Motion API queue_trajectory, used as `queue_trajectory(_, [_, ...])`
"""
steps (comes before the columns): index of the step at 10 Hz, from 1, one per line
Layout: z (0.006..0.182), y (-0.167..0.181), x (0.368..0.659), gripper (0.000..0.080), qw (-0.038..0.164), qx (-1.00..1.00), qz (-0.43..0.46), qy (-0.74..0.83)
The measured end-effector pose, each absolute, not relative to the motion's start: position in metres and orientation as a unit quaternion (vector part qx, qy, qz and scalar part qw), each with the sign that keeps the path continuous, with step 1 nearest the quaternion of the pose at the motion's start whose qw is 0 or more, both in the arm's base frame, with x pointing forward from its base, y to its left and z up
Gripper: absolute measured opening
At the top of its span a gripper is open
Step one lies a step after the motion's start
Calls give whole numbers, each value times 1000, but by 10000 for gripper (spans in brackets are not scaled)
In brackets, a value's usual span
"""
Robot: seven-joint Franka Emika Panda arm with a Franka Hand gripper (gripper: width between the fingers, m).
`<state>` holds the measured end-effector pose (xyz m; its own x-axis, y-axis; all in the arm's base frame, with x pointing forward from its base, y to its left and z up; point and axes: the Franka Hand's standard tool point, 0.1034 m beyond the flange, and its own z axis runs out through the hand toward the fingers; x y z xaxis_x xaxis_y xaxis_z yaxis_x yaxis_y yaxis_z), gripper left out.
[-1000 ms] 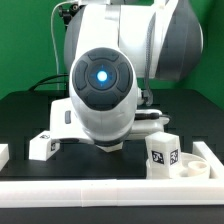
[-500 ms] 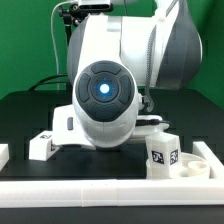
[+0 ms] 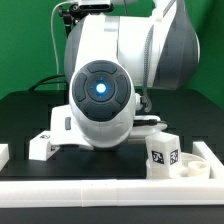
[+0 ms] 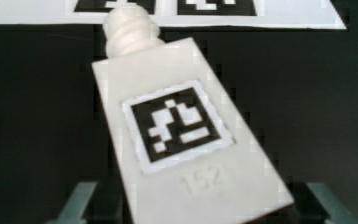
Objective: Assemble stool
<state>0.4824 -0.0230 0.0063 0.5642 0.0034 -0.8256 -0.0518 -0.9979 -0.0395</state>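
Note:
In the wrist view a white stool leg lies flat on the black table, with a square marker tag on its upper face and a threaded peg at its far end. My gripper straddles the leg's near end. One finger stands on each side, and a thin dark gap is left between each finger and the leg, so it is open. In the exterior view the arm's bulky wrist hides the gripper and this leg. Two more white tagged legs are there, one lying at the exterior view's left and one standing at its right.
The marker board lies just beyond the leg's peg. A long white rim bar runs along the table's front. A shorter white bar lies at the exterior view's right, beside the right leg.
The arm's wrist housing has sunk a little lower over the table. The two other legs have not moved.

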Motion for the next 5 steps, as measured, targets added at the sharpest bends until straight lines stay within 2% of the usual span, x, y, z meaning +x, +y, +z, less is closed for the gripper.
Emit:
queue_trajectory(2, [7, -23, 483, 368, 30, -884, 465, 14])
queue_trajectory(3, [15, -24, 488, 368, 30, -887, 461, 15])
queue_trajectory(5, [59, -18, 503, 345, 34, -894, 447, 16])
